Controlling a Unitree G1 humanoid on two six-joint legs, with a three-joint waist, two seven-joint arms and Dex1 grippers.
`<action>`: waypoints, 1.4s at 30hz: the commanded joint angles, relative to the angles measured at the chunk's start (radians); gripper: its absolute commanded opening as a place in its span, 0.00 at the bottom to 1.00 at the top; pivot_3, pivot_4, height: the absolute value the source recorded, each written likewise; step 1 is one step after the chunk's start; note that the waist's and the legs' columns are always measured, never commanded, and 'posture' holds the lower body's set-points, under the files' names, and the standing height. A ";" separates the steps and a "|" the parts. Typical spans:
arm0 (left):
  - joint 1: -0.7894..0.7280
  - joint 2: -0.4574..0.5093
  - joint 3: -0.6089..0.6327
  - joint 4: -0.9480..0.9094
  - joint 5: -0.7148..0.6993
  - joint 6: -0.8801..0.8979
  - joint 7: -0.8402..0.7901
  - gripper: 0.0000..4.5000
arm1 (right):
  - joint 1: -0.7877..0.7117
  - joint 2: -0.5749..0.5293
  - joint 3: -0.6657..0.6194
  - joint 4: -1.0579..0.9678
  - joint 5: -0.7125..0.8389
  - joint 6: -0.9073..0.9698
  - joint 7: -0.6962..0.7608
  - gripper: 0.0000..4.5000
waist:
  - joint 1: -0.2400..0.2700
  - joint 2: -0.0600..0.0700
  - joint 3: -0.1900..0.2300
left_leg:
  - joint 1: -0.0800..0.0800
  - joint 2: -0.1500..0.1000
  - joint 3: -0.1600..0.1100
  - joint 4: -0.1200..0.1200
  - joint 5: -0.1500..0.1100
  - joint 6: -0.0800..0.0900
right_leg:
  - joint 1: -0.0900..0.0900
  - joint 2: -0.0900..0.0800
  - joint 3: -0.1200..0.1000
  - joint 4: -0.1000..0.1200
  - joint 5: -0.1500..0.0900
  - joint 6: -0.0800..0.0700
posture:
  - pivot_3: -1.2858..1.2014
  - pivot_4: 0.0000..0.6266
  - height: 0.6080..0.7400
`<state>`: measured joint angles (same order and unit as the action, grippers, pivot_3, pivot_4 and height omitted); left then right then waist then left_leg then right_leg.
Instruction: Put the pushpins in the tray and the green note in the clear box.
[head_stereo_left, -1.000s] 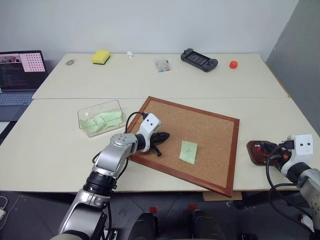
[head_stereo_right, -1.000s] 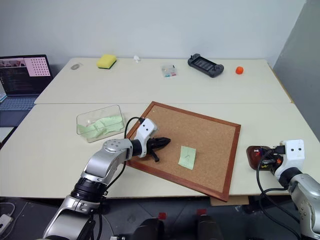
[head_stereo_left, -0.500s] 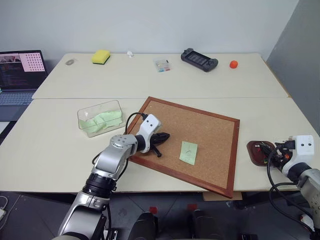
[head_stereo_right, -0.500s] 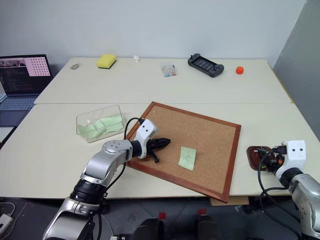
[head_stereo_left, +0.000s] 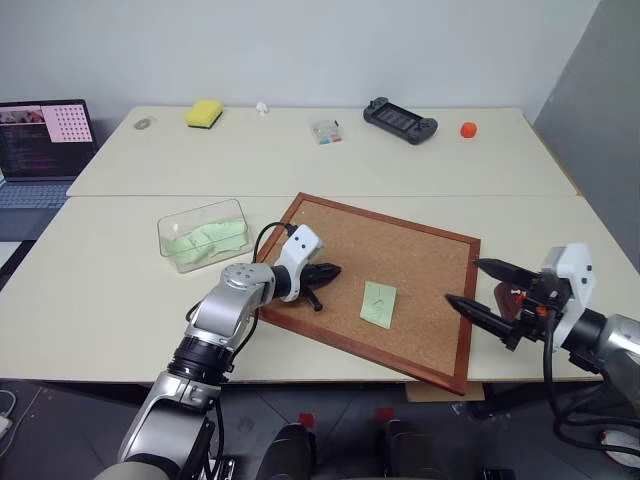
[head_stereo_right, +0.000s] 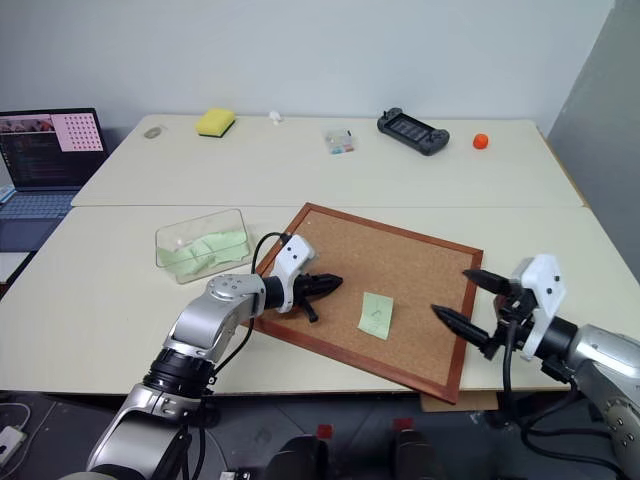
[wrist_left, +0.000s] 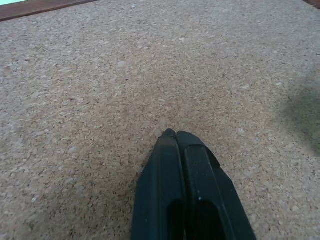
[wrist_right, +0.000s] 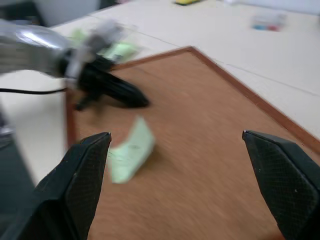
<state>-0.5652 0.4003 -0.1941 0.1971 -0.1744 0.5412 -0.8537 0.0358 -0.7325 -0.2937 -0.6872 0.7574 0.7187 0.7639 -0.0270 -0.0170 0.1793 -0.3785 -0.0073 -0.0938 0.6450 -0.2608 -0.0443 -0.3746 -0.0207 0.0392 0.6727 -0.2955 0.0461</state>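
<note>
corkboard (head_stereo_left: 385, 280) lies on the table (head_stereo_left: 120, 290), the green note (head_stereo_left: 378, 304) on its cork. clear box (head_stereo_left: 203, 235) sits left of the board, green paper inside. right gripper (head_stereo_left: 478, 287) hangs at the board's right edge, fingers spread wide, holding nothing. left gripper (head_stereo_left: 326, 272) rests over the cork, fingers pressed together, empty. tray (head_stereo_left: 511, 297) is mostly hidden behind the right gripper; pushpins cannot be made out.
</note>
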 joint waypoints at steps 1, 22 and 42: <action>-0.043 0.092 0.065 -0.021 -0.096 -0.017 -0.180 0.10 | -0.027 -0.016 0.080 -0.005 -0.002 -0.032 0.057 1.00 | -0.002 -0.003 0.002 | -0.001 0.001 0.000 0.000 0.000 0.000 | -0.002 0.000 0.000 0.000 0.000 0.000 | 0.52 0.24 1.00; -0.202 0.113 -0.054 0.189 -0.149 -0.122 -0.596 0.95 | 0.024 0.020 0.191 0.005 -0.058 -0.145 0.071 1.00 | -0.001 -0.005 0.005 | -0.013 0.000 -0.001 0.001 0.000 0.000 | -0.013 -0.001 -0.001 0.004 0.003 -0.007 | 0.52 0.24 1.00; -0.257 -0.106 -0.098 0.431 -0.056 -0.267 -0.620 1.00 | 0.178 0.035 0.083 -0.128 -0.002 -0.102 -0.098 1.00 | -0.005 -0.005 0.005 | -0.012 -0.001 0.000 0.002 0.000 0.000 | -0.013 0.001 0.000 0.007 0.003 -0.007 | 0.52 0.24 1.00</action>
<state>-0.8078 0.2977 -0.2840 0.6340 -0.2420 0.2967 -1.4537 0.2091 -0.7011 -0.1793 -0.7811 0.7312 0.6252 0.6729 -0.0317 -0.0224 0.1844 -0.3905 -0.0080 -0.0939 0.6466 -0.2607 -0.0443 -0.3881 -0.0197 0.0389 0.6796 -0.2929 0.0394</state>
